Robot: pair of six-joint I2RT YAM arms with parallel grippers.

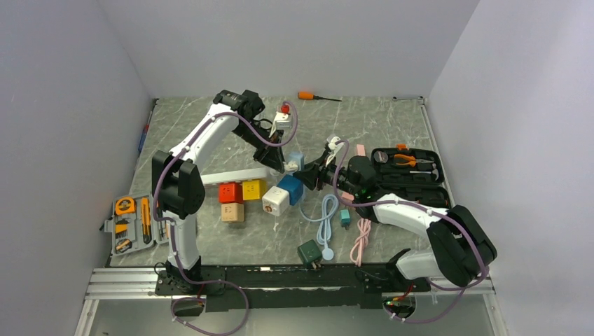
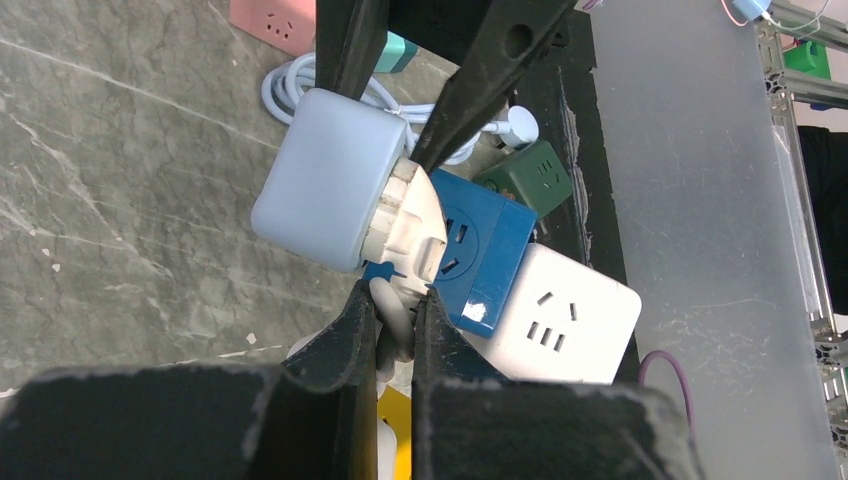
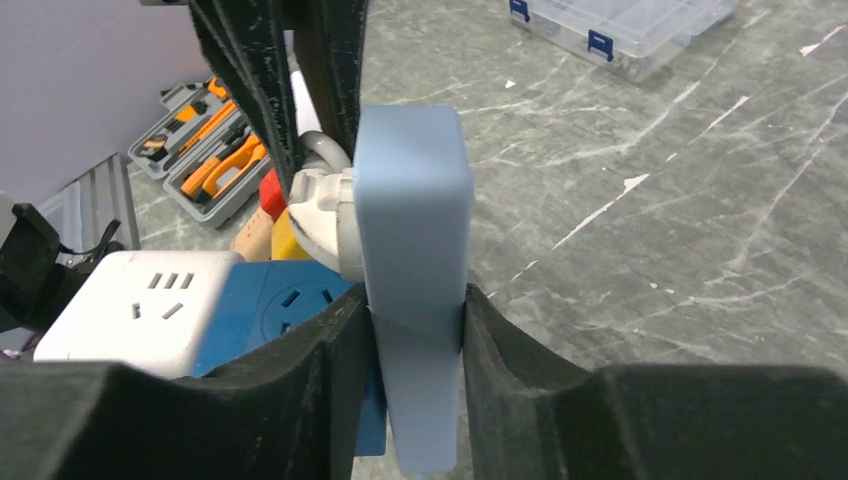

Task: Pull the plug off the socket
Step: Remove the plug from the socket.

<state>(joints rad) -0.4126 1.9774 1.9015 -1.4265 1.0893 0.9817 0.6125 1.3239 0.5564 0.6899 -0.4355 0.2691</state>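
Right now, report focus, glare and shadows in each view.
Top external: even soft light, sharp, faint shadows, no glare. Left wrist: plug sharp, left gripper blurred near the lens. Right wrist: socket crisp, right gripper soft at the bottom edge.

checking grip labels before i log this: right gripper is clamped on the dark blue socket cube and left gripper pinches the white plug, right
Not quite. The right gripper is clamped on the light blue socket cube, not the dark blue one, as the right wrist view shows. The left gripper does pinch the white plug.
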